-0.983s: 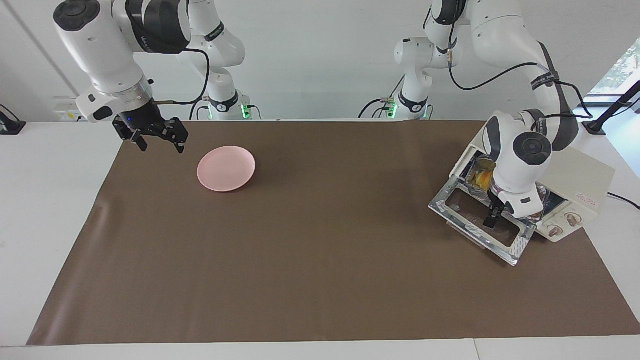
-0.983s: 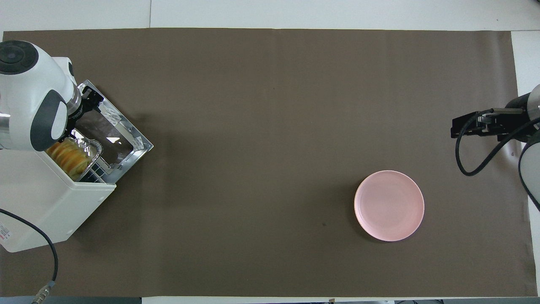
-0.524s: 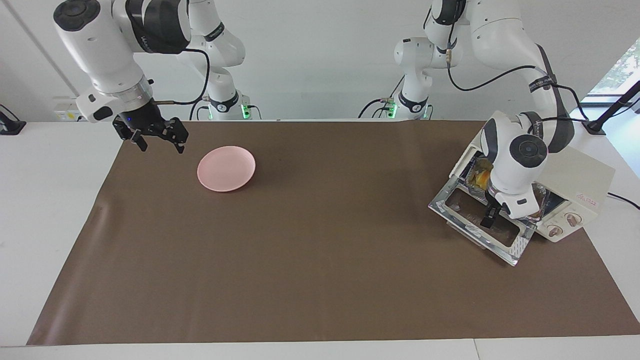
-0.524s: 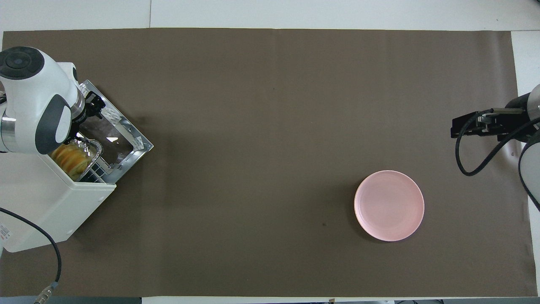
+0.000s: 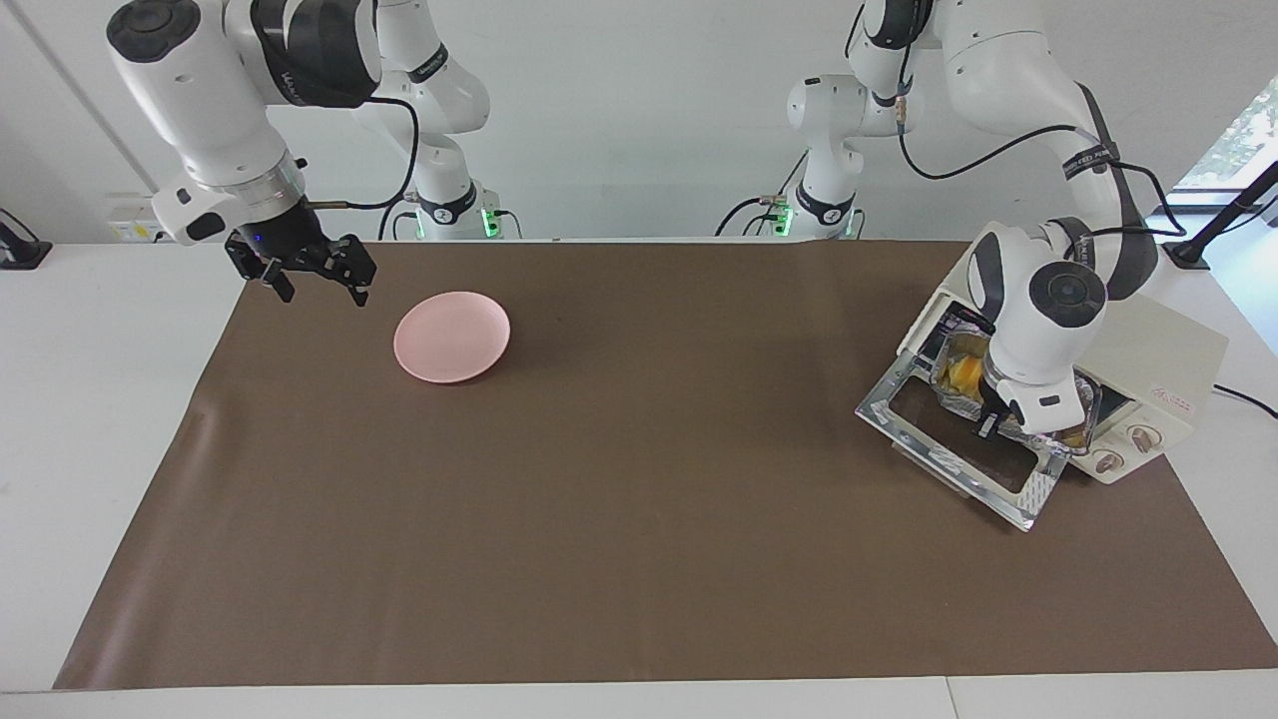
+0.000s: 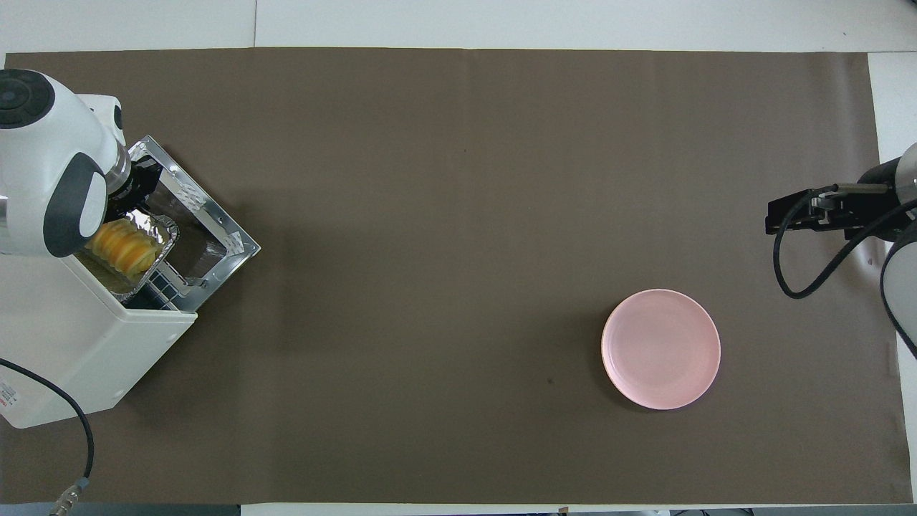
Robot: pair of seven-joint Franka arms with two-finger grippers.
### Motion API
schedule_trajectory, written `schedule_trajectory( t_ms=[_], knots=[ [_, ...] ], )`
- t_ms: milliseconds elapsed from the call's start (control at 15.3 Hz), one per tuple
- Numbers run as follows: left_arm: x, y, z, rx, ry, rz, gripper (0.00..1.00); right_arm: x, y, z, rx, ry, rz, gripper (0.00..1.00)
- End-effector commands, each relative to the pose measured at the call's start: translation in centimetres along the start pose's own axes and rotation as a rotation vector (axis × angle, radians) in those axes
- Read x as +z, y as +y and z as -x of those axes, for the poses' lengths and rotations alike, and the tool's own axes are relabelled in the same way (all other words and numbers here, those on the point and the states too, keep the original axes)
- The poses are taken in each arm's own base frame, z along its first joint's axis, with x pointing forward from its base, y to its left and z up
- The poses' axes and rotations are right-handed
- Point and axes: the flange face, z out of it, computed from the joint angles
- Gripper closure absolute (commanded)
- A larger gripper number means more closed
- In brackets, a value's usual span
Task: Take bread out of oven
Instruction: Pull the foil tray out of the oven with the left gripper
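The left gripper point(image 5: 988, 427), clamped on the foil tray point(image 6: 166, 236) at the oven point(image 6: 93, 351) mouth, has the bread point(image 6: 123, 247) at its 6 o'clock overhead, while the right gripper point(image 5: 318, 282) waits open.

Oven point(image 6: 93, 344) stands at the left arm's end of the worktop point(image 6: 458, 215), door down. Foil tray point(image 6: 161, 233) with bread point(image 6: 125, 247) at its mouth, left gripper point(image 6: 136, 188) at the tray rim. Pink plate point(image 6: 660, 349) well apart from the oven, near the right gripper point(image 6: 777, 215)
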Motion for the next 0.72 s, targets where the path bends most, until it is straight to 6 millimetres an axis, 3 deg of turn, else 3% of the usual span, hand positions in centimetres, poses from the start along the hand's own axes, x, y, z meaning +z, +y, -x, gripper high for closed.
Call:
schedule_trajectory(
  t_ms=[0, 197, 459, 655],
  knots=[
    [-3.3, 2.9, 0.4, 0.041, 0.022, 0.025, 1.0, -0.5, 0.3, 0.3, -0.019, -0.006, 0.018, 0.0],
    [-6.8, 7.8, 4.3, 0.09, -0.003, 0.097, 1.0, -0.5, 0.3, 0.3, -0.019, -0.006, 0.018, 0.0],
    [-9.4, 13.3, 12.5, 0.216, -0.015, 0.163, 1.0, -0.5, 0.3, 0.3, -0.019, -0.006, 0.018, 0.0],
    [-13.5, 18.8, 18.7, 0.314, -0.021, 0.257, 1.0, -0.5, 0.3, 0.3, -0.019, -0.006, 0.018, 0.0]
  ],
)
